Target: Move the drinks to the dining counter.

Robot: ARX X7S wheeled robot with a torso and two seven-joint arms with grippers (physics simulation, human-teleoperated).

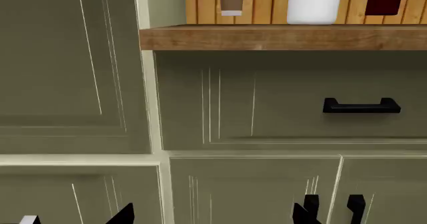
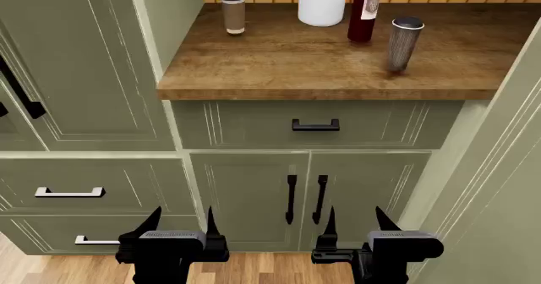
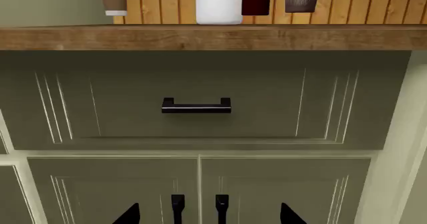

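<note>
Drinks are standing on the dark wood worktop (image 2: 321,62), above the cabinets.

Going from left to right, the paper coffee cup (image 2: 232,11) is standing at the back, then a white jug (image 2: 323,2), then the wine bottle (image 2: 366,10) just beside it, then the ribbed cup (image 2: 403,43) nearer the front edge. Below, the left gripper (image 2: 180,224) and the right gripper (image 2: 353,222) are both hanging with fingers spread wide, holding nothing, in front of the cabinet doors (image 2: 305,195).

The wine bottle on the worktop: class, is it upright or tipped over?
Upright. In the head view the wine bottle stands on its base on the worktop, label facing out; its top is cut off by the frame.
</note>
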